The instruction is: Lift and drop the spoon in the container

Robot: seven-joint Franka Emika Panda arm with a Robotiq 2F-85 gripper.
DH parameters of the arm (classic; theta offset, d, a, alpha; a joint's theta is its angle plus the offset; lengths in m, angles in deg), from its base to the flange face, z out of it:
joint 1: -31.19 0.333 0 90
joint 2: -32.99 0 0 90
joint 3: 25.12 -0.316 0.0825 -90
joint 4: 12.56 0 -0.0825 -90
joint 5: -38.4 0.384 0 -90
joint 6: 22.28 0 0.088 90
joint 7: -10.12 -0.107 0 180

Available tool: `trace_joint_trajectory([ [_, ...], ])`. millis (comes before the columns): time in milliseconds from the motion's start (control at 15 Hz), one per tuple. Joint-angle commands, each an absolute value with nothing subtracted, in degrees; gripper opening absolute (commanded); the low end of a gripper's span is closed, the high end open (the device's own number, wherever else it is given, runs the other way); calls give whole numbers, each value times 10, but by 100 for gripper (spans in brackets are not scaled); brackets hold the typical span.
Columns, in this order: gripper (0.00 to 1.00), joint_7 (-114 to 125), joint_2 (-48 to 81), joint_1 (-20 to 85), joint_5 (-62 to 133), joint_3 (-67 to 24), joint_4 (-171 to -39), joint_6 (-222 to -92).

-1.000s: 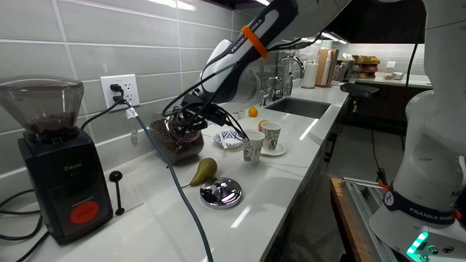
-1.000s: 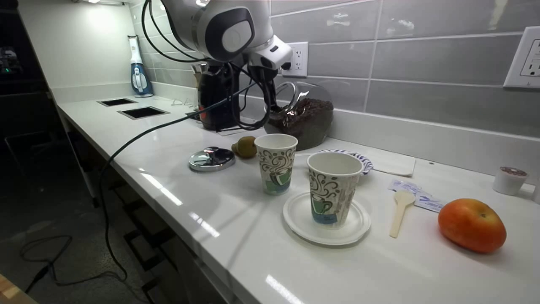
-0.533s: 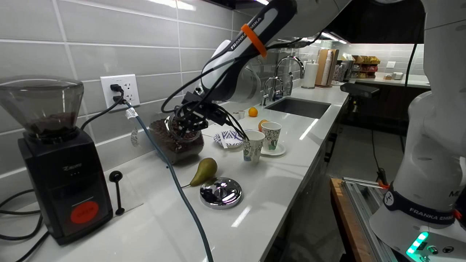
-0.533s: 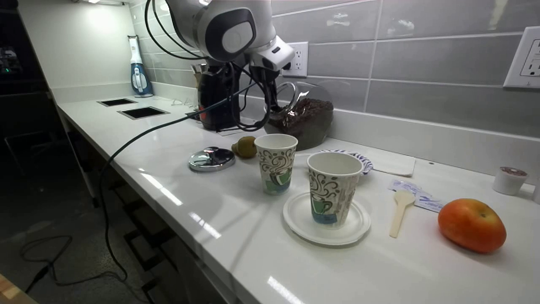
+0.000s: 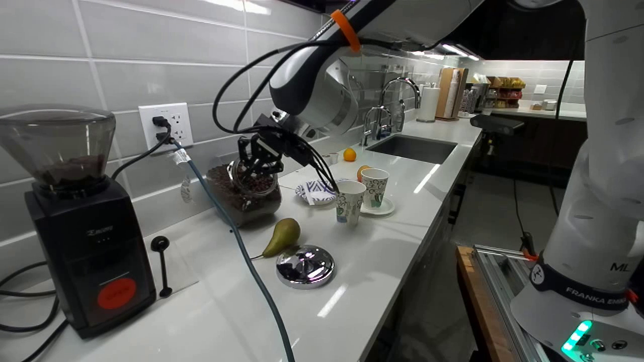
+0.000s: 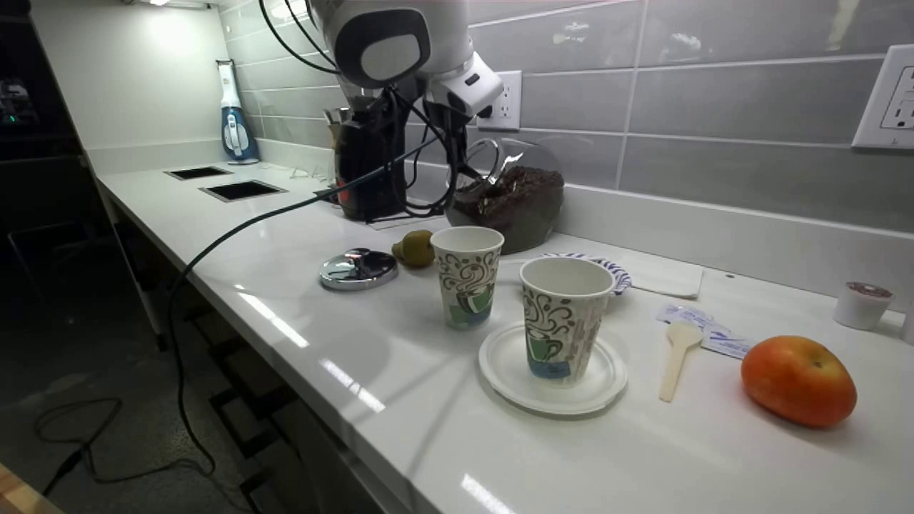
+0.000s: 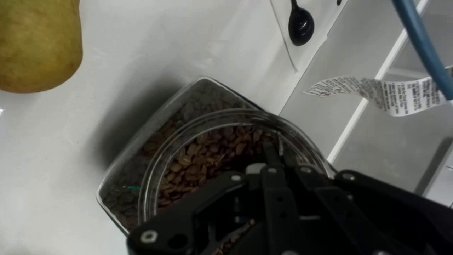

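Beside the grinder [image 5: 93,246], the black spoon [image 5: 162,266] lies on the desk [image 5: 216,311], bowl toward the wall [image 5: 201,83], handle outward — arm [image 5: 304,80] slopes down, tool [image 5: 252,172] at the jar [image 5: 246,210] mouth, its grip indiscernible.

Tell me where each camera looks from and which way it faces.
Wrist view: behind the black gripper, which shows, facing the clear jar of brown beans.
An exterior view: near the black coffee grinder, facing the grey rectangular sink; gripper, white arm and base show.
An exterior view: near the rounded orange-red fruit, facing the grinder; arm and gripper show, base doesn't.
Both exterior views share the round chrome lid.
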State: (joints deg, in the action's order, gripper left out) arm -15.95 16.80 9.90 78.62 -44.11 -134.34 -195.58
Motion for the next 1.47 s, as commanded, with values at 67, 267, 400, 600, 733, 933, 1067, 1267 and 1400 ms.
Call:
trace_joint_trajectory([
  [67, 1, -72, 159, 32, 871, -508, -1323, -1934],
  [267, 1, -30, 160, -6, 923, -540, -1327, -1919],
  [400, 1, 2, 167, -33, 971, -560, -1333, -1906],
  [600, 1, 66, 176, -77, 1054, -590, -1337, -1870],
  [733, 1, 117, 183, -104, 1109, -603, -1342, -1835],
  [933, 1, 179, 192, -132, 1170, -610, -1353, -1793],
  [1067, 1, 195, 197, -142, 1190, -608, -1364, -1776],
  [1267, 1, 221, 209, -155, 1212, -607, -1381, -1752],
  [1400, 1, 248, 219, -162, 1233, -609, -1391, -1734],
])
